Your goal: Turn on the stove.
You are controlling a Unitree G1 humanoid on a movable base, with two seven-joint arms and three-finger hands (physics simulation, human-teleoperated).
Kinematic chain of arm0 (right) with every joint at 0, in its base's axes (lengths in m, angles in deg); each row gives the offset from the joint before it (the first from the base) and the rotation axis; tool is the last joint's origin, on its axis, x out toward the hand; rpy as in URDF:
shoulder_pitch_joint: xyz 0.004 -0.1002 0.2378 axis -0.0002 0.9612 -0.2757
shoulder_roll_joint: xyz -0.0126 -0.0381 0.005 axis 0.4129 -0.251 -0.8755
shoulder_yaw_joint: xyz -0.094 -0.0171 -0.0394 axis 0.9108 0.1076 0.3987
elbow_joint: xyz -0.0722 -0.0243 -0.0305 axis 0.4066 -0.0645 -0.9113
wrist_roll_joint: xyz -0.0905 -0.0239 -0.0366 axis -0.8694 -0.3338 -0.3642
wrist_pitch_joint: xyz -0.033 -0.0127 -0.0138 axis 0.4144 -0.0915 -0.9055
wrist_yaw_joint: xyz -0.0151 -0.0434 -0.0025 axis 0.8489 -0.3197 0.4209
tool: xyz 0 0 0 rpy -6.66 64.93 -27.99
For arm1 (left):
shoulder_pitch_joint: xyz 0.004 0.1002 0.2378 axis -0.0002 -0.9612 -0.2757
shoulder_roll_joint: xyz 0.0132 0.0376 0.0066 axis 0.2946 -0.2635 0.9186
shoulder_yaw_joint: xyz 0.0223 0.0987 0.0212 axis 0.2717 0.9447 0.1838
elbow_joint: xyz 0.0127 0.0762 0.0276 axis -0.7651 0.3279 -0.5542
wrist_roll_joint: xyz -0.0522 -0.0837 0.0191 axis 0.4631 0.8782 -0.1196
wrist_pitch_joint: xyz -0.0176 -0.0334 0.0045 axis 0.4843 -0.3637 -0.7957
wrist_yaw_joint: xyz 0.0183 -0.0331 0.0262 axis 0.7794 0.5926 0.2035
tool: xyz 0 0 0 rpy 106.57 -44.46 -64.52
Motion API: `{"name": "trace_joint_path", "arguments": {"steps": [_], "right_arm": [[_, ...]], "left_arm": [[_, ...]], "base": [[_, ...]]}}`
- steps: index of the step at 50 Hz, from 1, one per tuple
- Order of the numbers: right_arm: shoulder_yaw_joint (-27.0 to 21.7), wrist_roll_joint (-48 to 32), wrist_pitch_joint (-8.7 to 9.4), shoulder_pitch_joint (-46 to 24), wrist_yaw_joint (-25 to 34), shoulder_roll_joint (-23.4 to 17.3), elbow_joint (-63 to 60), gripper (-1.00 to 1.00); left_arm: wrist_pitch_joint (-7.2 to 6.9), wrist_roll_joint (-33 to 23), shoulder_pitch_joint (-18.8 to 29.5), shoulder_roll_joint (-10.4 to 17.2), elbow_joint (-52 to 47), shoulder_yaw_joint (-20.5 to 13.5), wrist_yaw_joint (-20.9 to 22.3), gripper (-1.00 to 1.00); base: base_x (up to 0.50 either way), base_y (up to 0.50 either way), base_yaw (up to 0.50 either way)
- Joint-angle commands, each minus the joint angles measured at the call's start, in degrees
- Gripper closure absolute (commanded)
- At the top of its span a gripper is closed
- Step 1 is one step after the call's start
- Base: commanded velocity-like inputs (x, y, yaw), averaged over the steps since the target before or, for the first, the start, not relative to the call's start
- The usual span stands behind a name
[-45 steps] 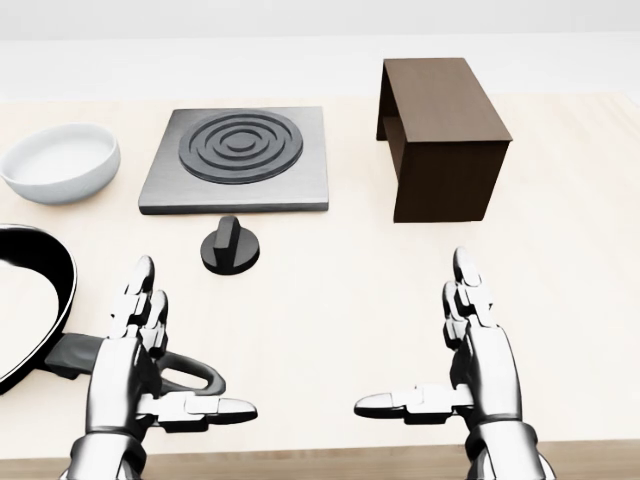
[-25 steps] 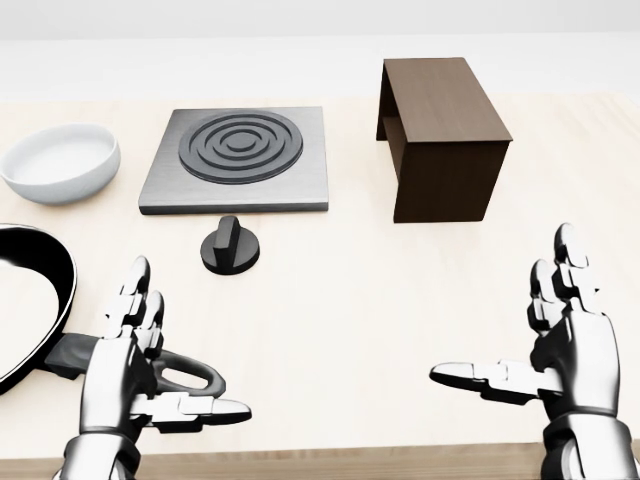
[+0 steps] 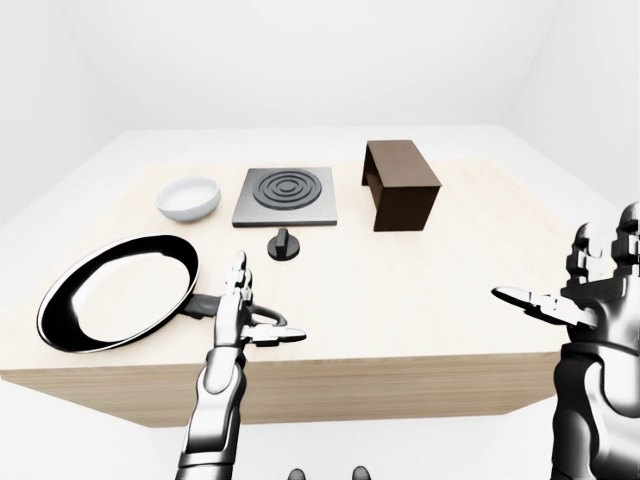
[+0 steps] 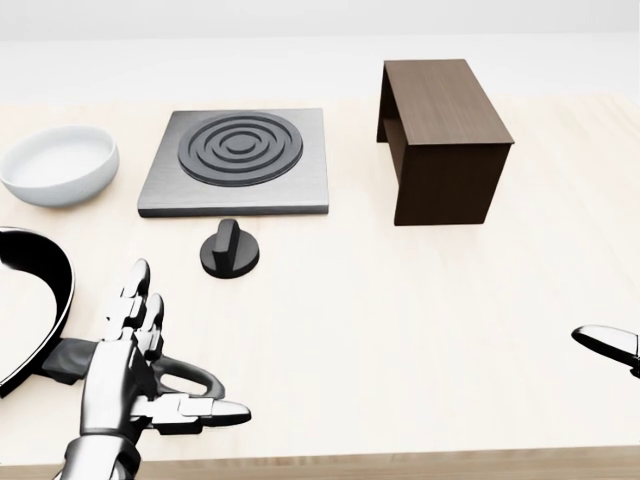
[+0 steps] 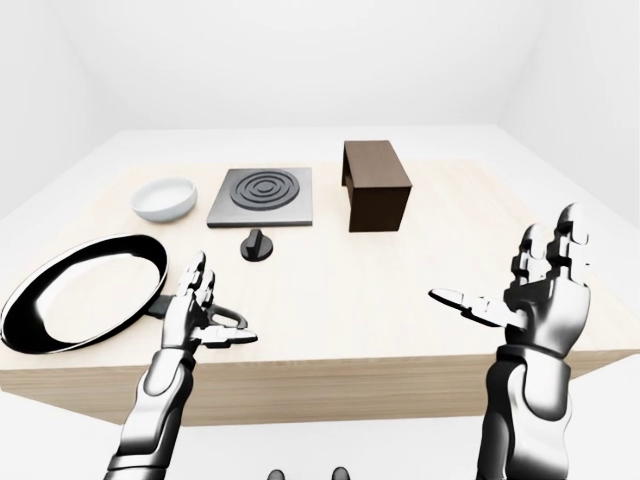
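The stove [image 4: 236, 160] is a grey square plate with dark concentric rings, lying at the upper middle of the table in the head view. Its black knob [image 4: 229, 250] stands just below it, with its ridge pointing up the picture. My left hand [image 4: 185, 345] is open at the lower left, below and left of the knob, hovering over the pan's handle and apart from the knob. My right hand [image 5: 500, 265] is open and empty far to the right, over the table's right part. Only its thumb tip shows in the head view [image 4: 608, 342].
A white bowl [image 4: 58, 165] sits left of the stove. A black frying pan [image 3: 115, 305] lies at the left with its handle [image 4: 185, 375] under my left hand. A brown wooden box [image 4: 440, 140] stands right of the stove. The table's near edge [image 5: 350, 375] is below my hands.
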Motion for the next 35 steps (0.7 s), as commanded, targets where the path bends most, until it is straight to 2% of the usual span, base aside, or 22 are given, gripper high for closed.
{"name": "trace_joint_path", "arguments": {"steps": [1, 3, 7, 14, 24, 35], "right_arm": [[-1.6, 1.7, 0.0, 0.1, 0.8, -0.3, -1.7, -1.0], [-1.5, 1.5, 0.0, 0.2, 1.1, -0.2, -1.6, -1.0], [-1.6, 1.8, 0.0, 0.4, 1.5, -0.3, -1.7, -1.0], [-1.8, 2.1, 0.0, 0.5, 1.7, -0.2, -2.1, -1.0], [-1.9, 2.4, 0.0, 0.7, 2.2, 0.0, -2.2, -1.0], [-1.9, 2.4, 0.0, 0.9, 2.4, 0.2, -1.9, -1.0]], "left_arm": [[1.18, -0.2, 0.1, -0.1, 1.4, 0.2, -0.1, -1.0], [1.61, -0.4, 0.0, -0.1, 1.9, 0.3, -0.2, -1.0], [0.73, -0.2, -0.1, -0.1, 0.8, 0.3, -0.1, -1.0], [1.89, -0.5, 0.0, -0.2, 2.2, 0.5, -0.2, -1.0], [1.28, -0.6, -0.5, -0.3, 1.0, 0.7, -0.1, -1.0], [1.88, -0.6, -0.3, -0.2, 1.8, 0.6, 0.0, -1.0]], "base": [[0.2, 0.0, 0.0], [0.22, 0.0, 0.0], [0.32, 0.0, 0.0], [0.33, 0.0, 0.0], [0.33, 0.0, 0.0], [0.33, 0.0, 0.0]]}}
